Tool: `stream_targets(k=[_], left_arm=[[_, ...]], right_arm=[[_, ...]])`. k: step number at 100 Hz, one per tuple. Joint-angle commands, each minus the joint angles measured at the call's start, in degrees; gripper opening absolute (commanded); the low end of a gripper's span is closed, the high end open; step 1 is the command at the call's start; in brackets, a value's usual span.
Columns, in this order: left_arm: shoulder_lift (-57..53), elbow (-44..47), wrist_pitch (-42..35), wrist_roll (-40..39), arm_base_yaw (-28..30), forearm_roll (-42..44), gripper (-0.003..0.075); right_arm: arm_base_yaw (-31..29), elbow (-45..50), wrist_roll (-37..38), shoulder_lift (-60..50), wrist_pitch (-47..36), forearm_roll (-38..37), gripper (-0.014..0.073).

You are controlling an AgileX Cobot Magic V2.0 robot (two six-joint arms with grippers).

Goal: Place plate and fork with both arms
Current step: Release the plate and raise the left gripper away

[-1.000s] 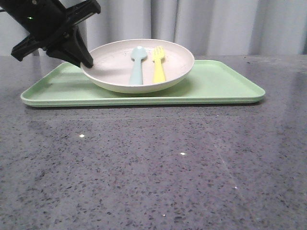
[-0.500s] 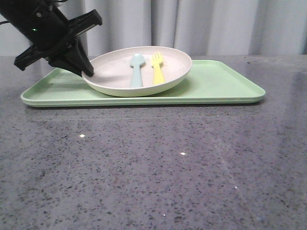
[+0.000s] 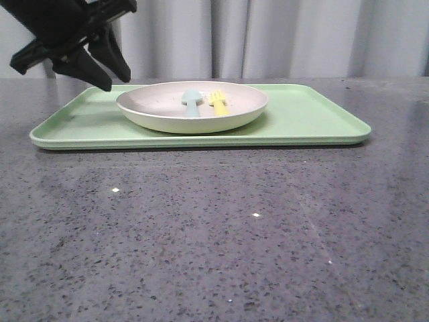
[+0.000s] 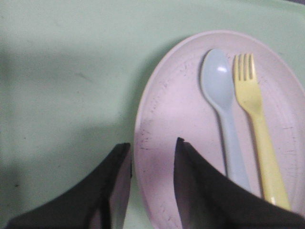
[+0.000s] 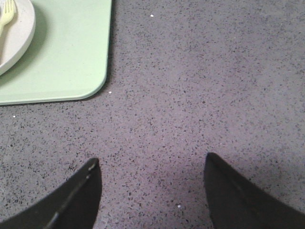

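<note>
Your left claw point(image 3: 100, 70) hangs spread and empty above the tray's point(image 3: 315, 121) left end; the right claw point(image 5: 150, 191) gapes over bare tabletop point(image 3: 214, 228). The plate point(image 3: 161, 114) sits flat mid-tray, the fork point(image 3: 218, 102) inside beside the spoon point(image 3: 192, 102).

The table point(image 3: 221, 235) looks like speckled grey stone, slightly glossy; on it the tray point(image 3: 315, 121) is smooth matt green; the plate point(image 3: 194, 121), fork point(image 4: 255, 119) and spoon point(image 4: 221, 105) look plastic.
</note>
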Motion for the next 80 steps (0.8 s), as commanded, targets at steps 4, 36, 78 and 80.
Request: stream_targets(k=[4, 36, 78, 80], left_arm=[[-6.80, -1.00, -1.89, -0.16, -0.38, 1.04, 0.0231], [-24.25, 11.55, -6.96, -0.16, -0.38, 10.04, 0.0219], [-45.42, 25.54, -5.75, -0.16, 6.77, 14.42, 0.0153], [-46.20, 25.93, -5.31, -0.16, 7.42, 14.54, 0.0153]], right_arm=[[-0.24, -1.90, -0.08, 0.40, -3.08, -0.17, 0.0475], [-0.04, -1.97, -0.08, 0.40, -3.04, 0.04, 0.0475], [5.00, -9.25, -0.08, 7.27, 2.25, 1.34, 0.0475], [5.71, -10.10, -0.08, 8.14, 2.53, 1.34, 0.0475]])
